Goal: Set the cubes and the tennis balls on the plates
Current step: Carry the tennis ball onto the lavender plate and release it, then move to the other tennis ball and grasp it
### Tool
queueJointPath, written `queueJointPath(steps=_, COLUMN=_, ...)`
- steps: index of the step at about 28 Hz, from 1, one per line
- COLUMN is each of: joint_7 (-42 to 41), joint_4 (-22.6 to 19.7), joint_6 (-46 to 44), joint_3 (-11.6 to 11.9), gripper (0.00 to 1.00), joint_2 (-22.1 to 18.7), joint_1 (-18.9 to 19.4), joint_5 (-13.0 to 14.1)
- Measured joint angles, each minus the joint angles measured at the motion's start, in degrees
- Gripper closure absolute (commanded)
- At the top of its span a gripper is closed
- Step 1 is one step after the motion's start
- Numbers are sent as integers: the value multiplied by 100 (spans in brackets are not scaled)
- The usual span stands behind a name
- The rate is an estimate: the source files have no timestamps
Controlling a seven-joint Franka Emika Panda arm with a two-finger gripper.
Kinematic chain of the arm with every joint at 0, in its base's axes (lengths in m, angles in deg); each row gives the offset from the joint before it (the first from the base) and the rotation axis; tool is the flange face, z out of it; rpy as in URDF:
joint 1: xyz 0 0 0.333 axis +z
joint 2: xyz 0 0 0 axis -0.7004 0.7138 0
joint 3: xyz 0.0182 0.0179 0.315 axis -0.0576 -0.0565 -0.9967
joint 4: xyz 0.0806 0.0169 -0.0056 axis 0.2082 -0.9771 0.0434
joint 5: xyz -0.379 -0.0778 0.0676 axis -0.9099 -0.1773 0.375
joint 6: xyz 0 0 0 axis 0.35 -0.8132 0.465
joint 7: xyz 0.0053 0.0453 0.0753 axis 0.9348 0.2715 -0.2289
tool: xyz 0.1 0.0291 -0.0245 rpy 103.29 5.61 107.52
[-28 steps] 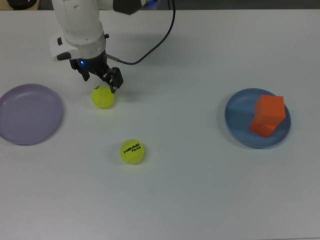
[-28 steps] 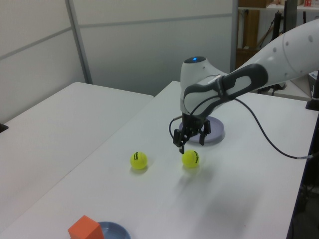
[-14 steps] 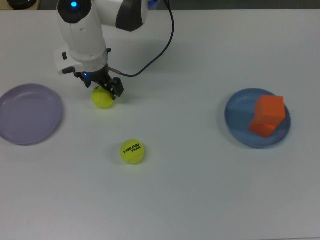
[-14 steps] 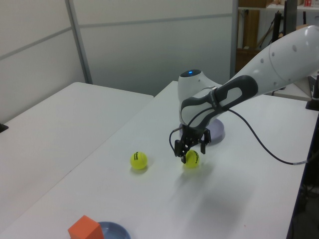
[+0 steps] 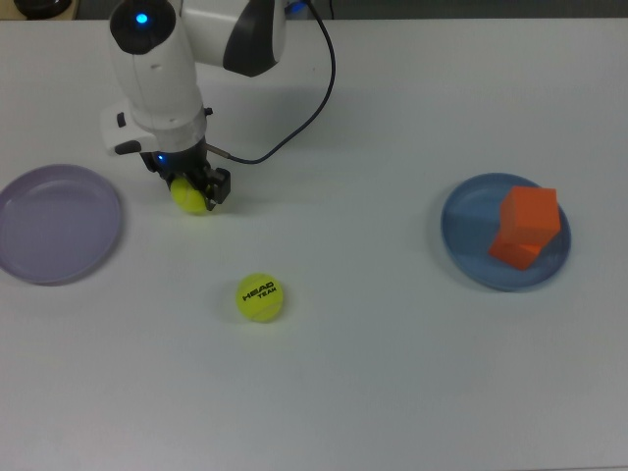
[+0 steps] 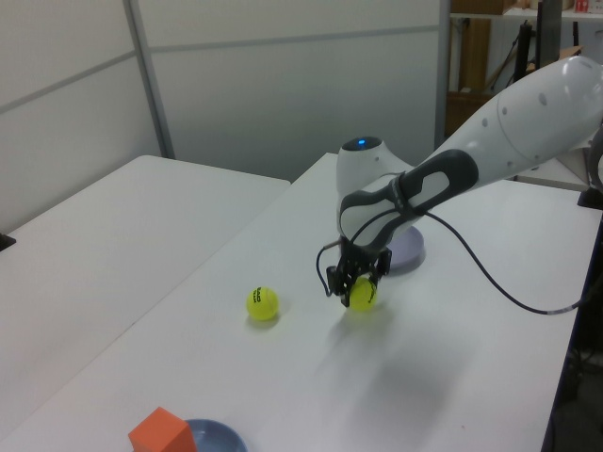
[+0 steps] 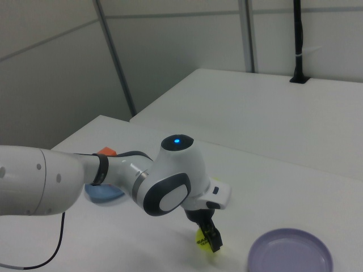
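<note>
My gripper point(image 5: 190, 191) is down on the table, fingers straddling the tennis ball point(image 5: 189, 198) nearer the lavender plate (grip not confirmed). The other ball point(image 5: 260, 297) sits loose on the table. Blue plate point(image 5: 469, 257) holds both stacked orange cubes point(image 5: 526, 228); lavender plate point(image 5: 54, 223) holds nothing.

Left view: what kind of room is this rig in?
Likely a robotics lab or office test space. Plain white tables stand before grey partition walls, shelving shows through a doorway behind, and a white robot arm works over tennis balls and a plate.
</note>
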Motion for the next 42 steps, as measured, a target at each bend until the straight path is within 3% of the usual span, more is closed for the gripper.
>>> queueJointPath(steps=6, joint_7=-124, joint_4=235, joint_6=1, joint_3=337, gripper=100, joint_2=-142, joint_1=-98, joint_5=43)
queueJointPath(steps=12, joint_7=-547, joint_4=644, joint_6=1, joint_3=657, gripper=100, joint_2=-118, joint_1=-427, joint_5=620)
queueJointPath(steps=19, joint_7=-609, joint_4=1136, joint_6=1, joint_3=731, gripper=100, joint_2=433, joint_1=-694, joint_5=816)
queueJointPath(steps=20, joint_7=-609, joint_4=1222, joint_6=1, joint_3=730, gripper=90, joint_2=598, joint_1=-711, joint_5=852)
queueJointPath(steps=21, joint_7=-609, joint_4=1272, joint_6=3, joint_3=730, gripper=65, joint_2=701, joint_1=-718, joint_5=877)
queueJointPath(steps=22, joint_7=-609, joint_4=1315, joint_6=5, joint_3=730, gripper=25, joint_2=804, joint_1=-724, joint_5=911)
queueJointPath(steps=23, joint_7=-609, joint_4=1358, joint_6=7, joint_3=730, gripper=0, joint_2=897, joint_1=-728, joint_5=939)
queueJointPath(steps=27, joint_7=-608, joint_4=1465, joint_6=12, joint_3=732, gripper=0, joint_2=1190, joint_1=-748, joint_5=981)
queueJointPath(steps=31, joint_7=-607, joint_4=1556, joint_6=13, joint_3=737, gripper=0, joint_2=1222, joint_1=-753, joint_5=995)
queueJointPath(steps=38, joint_7=-608, joint_4=1928, joint_6=-357, joint_3=638, gripper=0, joint_2=736, joint_1=-693, joint_5=1011)
queueJointPath(steps=42, joint_7=-600, joint_4=2226, joint_6=-593, joint_3=311, gripper=0, joint_2=509, joint_1=-617, joint_5=1013)
